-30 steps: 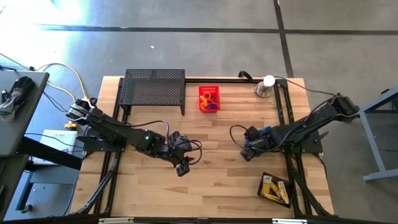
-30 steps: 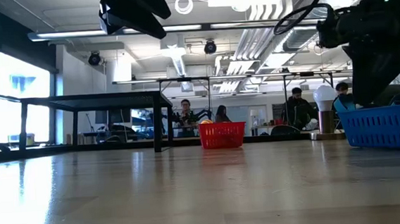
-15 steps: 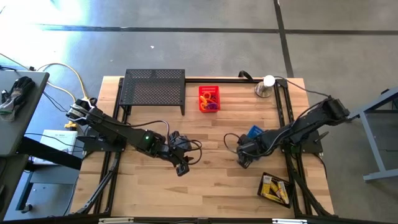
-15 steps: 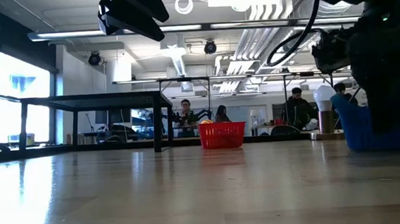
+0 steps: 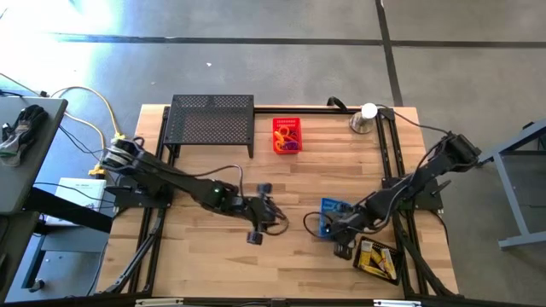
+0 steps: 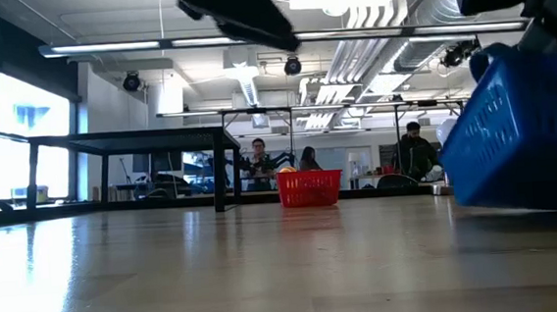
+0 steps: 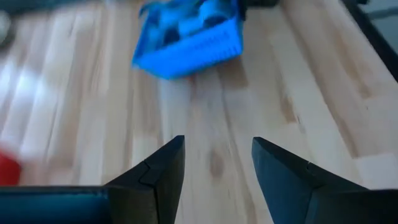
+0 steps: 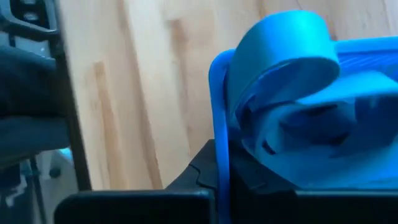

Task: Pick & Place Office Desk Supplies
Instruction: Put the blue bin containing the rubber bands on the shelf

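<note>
The right fingers [image 5: 334,232] clamp the rim of a blue basket [image 5: 331,208], tilted just above the counter [image 5: 290,260]. It looks light and stiff, and the rim suits a pinch. The right arm reaches low; ahead, the left fingers [image 7: 214,163] stand apart, empty.

No legible txt anywhere.

The counter [image 5: 213,247] carried two baskets, one red [image 5: 287,135] and one blue [image 5: 332,210]. One black mesh shelf [image 5: 212,121] stood on it, with one silver stand with a white bulb-shaped top and one black tray [image 5: 378,258] of yellow-and-white boxes. Two arms worked, each with one pincer.
</note>
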Controlling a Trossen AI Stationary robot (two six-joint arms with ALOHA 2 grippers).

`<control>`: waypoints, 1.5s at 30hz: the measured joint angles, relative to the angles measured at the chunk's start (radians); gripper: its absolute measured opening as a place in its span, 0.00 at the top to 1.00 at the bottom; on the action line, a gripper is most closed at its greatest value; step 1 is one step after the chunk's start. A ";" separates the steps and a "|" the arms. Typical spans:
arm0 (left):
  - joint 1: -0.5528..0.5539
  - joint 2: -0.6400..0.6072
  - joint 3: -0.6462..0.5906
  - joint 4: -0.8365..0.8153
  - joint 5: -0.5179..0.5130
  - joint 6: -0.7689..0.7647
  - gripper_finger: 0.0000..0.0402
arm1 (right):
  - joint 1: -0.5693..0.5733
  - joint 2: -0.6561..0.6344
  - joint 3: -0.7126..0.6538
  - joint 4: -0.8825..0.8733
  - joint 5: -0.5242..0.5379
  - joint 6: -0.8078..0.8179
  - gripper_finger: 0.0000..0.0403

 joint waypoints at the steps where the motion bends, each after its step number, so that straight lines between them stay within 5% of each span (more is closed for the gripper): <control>1: 0.005 0.020 0.000 0.047 0.017 0.053 0.55 | 0.007 0.000 0.008 0.004 0.009 -0.021 0.99; 7: 0.078 0.100 0.000 0.283 0.228 0.261 0.55 | 0.017 0.040 0.013 0.015 0.025 -0.095 0.99; 22: 0.205 0.315 0.005 0.576 0.408 0.381 0.55 | -0.013 0.105 0.013 0.092 -0.032 -0.265 0.99; 32: 0.219 0.397 0.004 0.610 0.467 0.434 0.55 | -0.015 0.106 0.013 0.127 -0.025 -0.533 0.99; 45: 0.218 0.409 0.005 0.526 0.500 0.373 0.55 | -0.111 0.140 0.013 0.135 -0.105 -0.625 0.99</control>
